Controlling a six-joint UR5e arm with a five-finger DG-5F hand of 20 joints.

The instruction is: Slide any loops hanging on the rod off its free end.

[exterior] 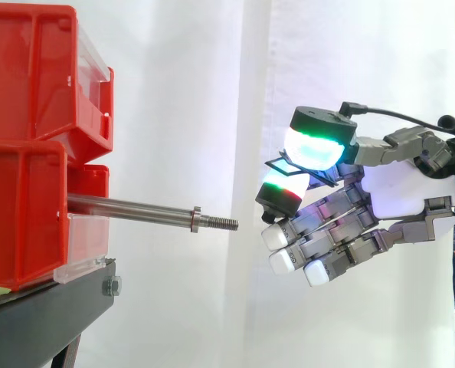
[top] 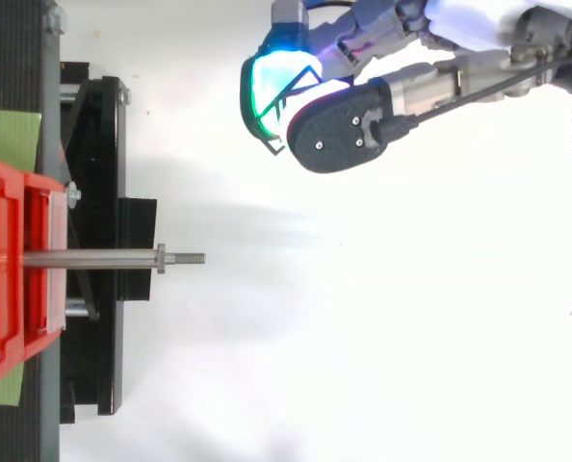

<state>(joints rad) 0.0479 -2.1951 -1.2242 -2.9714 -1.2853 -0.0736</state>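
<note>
A steel rod (exterior: 135,207) sticks out level from the red bins (exterior: 28,146), and its threaded free end (exterior: 221,223) points right. Nothing hangs on the rod (top: 93,258). My hand (exterior: 400,188) hovers to the right of the free end, slightly above it and clear of it. Two green-glowing fingertips (exterior: 312,149) pinch a thin black loop (exterior: 292,167) between them, while the other fingers curl below with white pads. From above, the hand (top: 339,125) sits off to one side of the rod's line, with the loop (top: 284,91) across the glowing pad.
The red bins sit stacked on a black stand (exterior: 44,314) at the left. A white curtain hangs behind. Open space lies between the rod's tip and the hand. A green patch (top: 7,140) shows beside the stand from above.
</note>
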